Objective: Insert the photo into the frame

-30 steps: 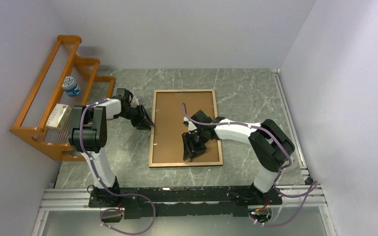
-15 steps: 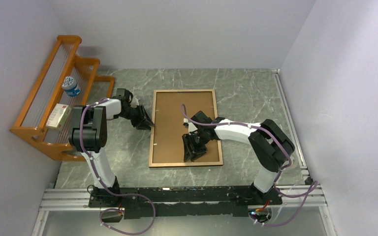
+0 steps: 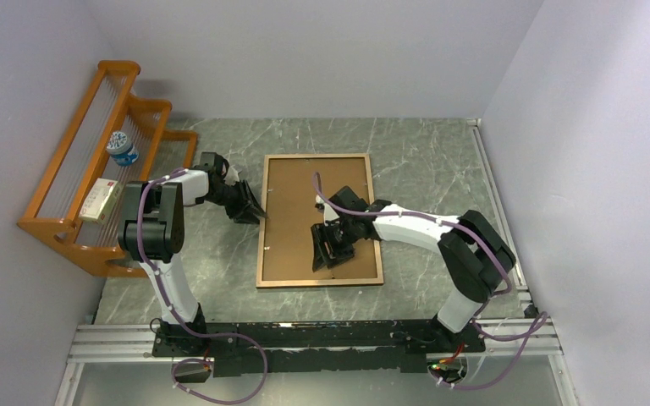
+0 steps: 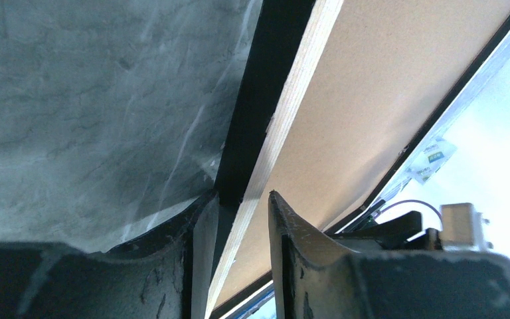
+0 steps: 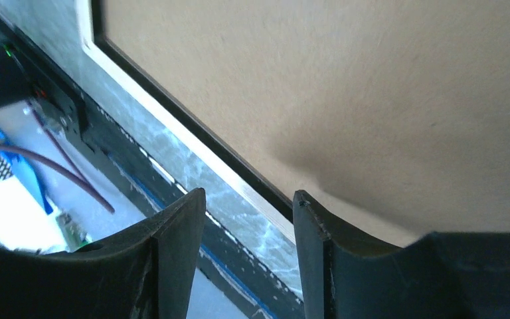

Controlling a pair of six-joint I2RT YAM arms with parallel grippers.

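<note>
The frame (image 3: 317, 156) lies back-up on the marbled table, its wood rails around a brown backing board (image 3: 305, 203). The photo is hidden in every view. My left gripper (image 3: 254, 213) sits at the frame's left rail. In the left wrist view its fingers (image 4: 240, 194) are partly open astride that rail (image 4: 285, 100), with the board (image 4: 385, 100) beyond. My right gripper (image 3: 326, 254) hovers over the board's near half. In the right wrist view it (image 5: 248, 193) is open and empty above the board (image 5: 372, 100) and the near rail (image 5: 192, 143).
An orange wooden rack (image 3: 76, 186) stands along the left wall, holding a bottle (image 3: 122, 148) and a small box (image 3: 97, 200). Walls close the table at the back and right. The arms' mounting rail (image 3: 305, 334) runs along the near edge.
My right gripper has shifted slightly left over the backing board and its jaws have widened. The left arm and the frame have stayed put.
</note>
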